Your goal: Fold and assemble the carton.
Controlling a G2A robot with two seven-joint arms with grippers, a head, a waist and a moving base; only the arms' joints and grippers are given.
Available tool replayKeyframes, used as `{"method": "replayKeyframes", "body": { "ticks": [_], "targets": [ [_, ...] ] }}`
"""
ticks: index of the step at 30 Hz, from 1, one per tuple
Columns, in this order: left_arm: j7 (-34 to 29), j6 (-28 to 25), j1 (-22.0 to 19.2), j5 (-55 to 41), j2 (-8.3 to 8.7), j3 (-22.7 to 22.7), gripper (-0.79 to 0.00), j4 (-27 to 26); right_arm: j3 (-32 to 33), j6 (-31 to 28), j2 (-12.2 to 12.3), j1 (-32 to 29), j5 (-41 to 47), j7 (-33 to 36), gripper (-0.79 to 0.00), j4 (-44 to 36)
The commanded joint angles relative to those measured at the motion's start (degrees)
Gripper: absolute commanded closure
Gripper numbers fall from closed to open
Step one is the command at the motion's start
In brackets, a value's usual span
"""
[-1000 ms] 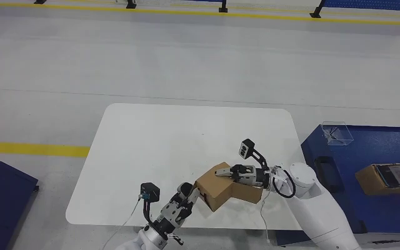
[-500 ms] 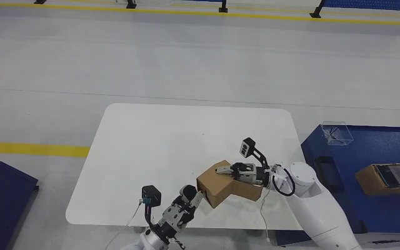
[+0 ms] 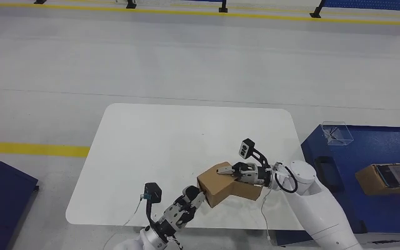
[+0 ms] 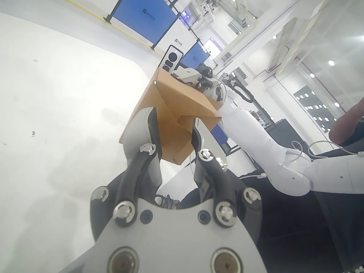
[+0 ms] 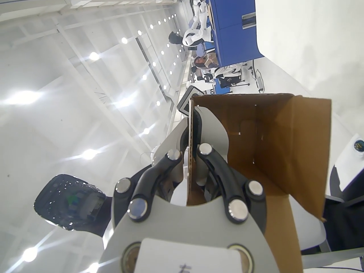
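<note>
Near the front edge of the desk (image 3: 175, 144), right jaws pinch one wall of the carton (image 3: 214, 186), likely light and easily creased; left jaws spread.

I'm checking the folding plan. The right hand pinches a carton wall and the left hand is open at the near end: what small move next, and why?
Probably ease the left hand forward to press the end flaps flush. It is open at the folded end of the carton, whose flaps look not quite flat, while the right hand, shut on a wall, steadies it.
</note>
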Motion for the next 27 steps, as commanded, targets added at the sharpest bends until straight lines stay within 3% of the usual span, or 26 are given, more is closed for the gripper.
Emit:
{"method": "replayKeyframes", "body": {
  "ticks": [1, 11, 22, 27],
  "targets": [
    [-1.11, -0.7, -0.14, -0.99, 0.08, -0.02, -0.197, 0.2, -0.07, 0.1, 0.0, 0.06, 0.09, 0.22, 0.0, 0.07],
    [-5.45, -4.5, -0.35, -6.97, 0.7, -1.48, -0.206, 0.5, -0.26, 1.01, 0.1, -0.02, 0.36, 1.47, 0.0, -0.63],
    [1.54, -1.59, -0.52, 0.29, 0.58, -1.72, -0.197, 0.86, 0.11, 1.69, 0.33, -0.21, 1.36, 3.48, 0.0, -0.81],
    [3.28, -1.73, -0.45, 2.93, 0.55, -1.06, -0.237, 1.1, 0.31, 2.11, 0.43, -0.31, 1.9, 4.17, 0.0, -0.85]
  ]
}}
